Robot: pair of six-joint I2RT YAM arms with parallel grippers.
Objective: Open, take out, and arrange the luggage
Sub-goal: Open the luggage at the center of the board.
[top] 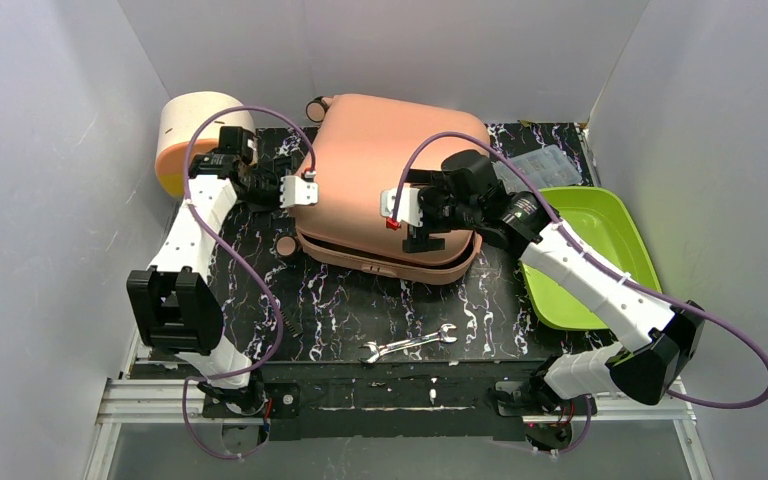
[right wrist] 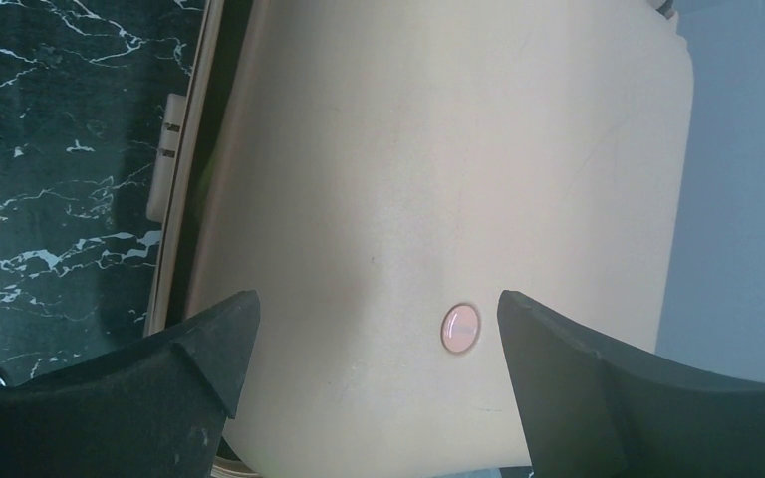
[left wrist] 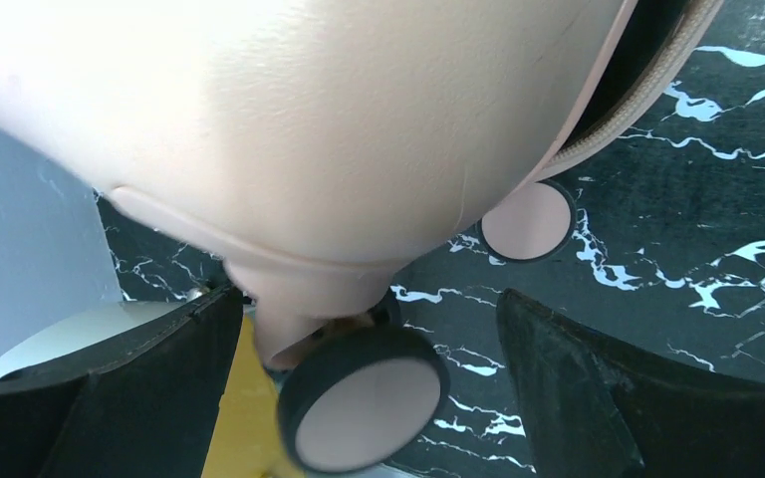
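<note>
luggage (top: 385,175): salmon-pink hard shell, lying flat at the far middle of the counter (top: 360,310). the zipper seam is parted, and a dark gap shows along its near and right edges, so i judge the lid loose but not yet swung up.

- axis: i read the long axis as running left to right, with the wheeled end toward the left arm.
- left fingers (left wrist: 598,388): spread wide and holding nothing. they sit at the wheeled end, and one wheel (left wrist: 364,403) shows between them. i cannot tell if they touch it.
- right fingers (right wrist: 598,388): spread wide and holding nothing. they hover over the right part of the lid, straddling a small round stud (right wrist: 459,328).
- nearer arm: both are at the shell. the left has the seam edge in front of it, so i judge it better placed to lift.
- surface: glossy black marble-pattern top, likely slippery under the wheels.
- room: a cream-and-orange drum box (top: 195,135) stands far left, beside the left arm. a lime-green tray (top: 600,250) lies right, a clear packet (top: 545,165) far right and a wrench (top: 410,345) near the front. white walls close in on three sides.
</note>
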